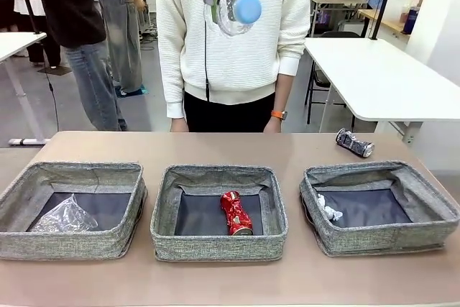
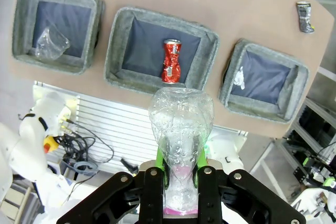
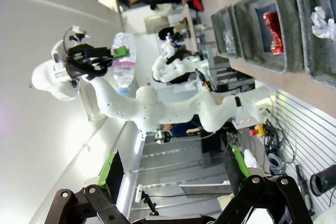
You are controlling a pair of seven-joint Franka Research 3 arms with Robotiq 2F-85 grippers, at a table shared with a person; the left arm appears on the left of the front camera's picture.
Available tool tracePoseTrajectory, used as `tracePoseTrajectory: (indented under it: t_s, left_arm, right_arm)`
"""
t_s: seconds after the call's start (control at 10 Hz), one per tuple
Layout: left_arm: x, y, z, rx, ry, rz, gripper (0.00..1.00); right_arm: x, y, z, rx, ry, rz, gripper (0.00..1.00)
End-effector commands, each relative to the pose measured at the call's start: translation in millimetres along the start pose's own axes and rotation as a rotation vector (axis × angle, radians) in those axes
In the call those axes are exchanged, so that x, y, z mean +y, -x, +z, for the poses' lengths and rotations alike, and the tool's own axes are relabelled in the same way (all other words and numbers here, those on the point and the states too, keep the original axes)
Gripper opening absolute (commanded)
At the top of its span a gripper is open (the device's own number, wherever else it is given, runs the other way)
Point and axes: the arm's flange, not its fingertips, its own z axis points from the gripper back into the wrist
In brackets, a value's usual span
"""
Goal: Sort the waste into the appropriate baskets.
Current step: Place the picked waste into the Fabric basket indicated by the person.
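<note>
Three baskets sit in a row; the middle basket (image 1: 218, 213) holds one red can (image 1: 236, 213). Left of it, one plastic bag; right, one paper ball (image 1: 330, 209); beyond, one dark can (image 1: 354, 142). Above, the left gripper (image 2: 181, 169) clamps one bottle (image 2: 180, 135); the right gripper (image 3: 173, 174) gapes empty.

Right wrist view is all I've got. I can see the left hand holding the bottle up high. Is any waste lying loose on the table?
Observer: Yes. A crushed dark-silver can lies on the table, beyond the right basket and outside it.
Operator: What's in the left basket? I can't make it out.
Observer: A clear plastic bag, crumpled up.
Operator: Anyone close to the bottle?
Observer: A person in a white sweater stands at the table's far side, straight behind it in the front view.
</note>
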Motion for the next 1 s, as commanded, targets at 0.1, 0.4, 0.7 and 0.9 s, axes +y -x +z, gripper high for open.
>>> tracePoseTrajectory:
  t_s: [0.1,0.4,0.7,0.9]
  left_arm:
    - [6.3,1.8,-1.1,-0.016,-0.010,-0.002,0.22]
    - [6.3,1.8,-1.1,-0.016,-0.010,-0.002,0.22]
    - [6.3,1.8,-1.1,-0.016,-0.010,-0.002,0.22]
    - [6.3,1.8,-1.1,-0.016,-0.010,-0.002,0.22]
  right_arm:
    - [5.4,1.3,0.8,0.000,-0.012,-0.008,1.00]
    - [5.4,1.3,0.8,0.000,-0.012,-0.008,1.00]
    - [5.4,1.3,0.8,0.000,-0.012,-0.008,1.00]
    - [5.4,1.3,0.8,0.000,-0.012,-0.008,1.00]
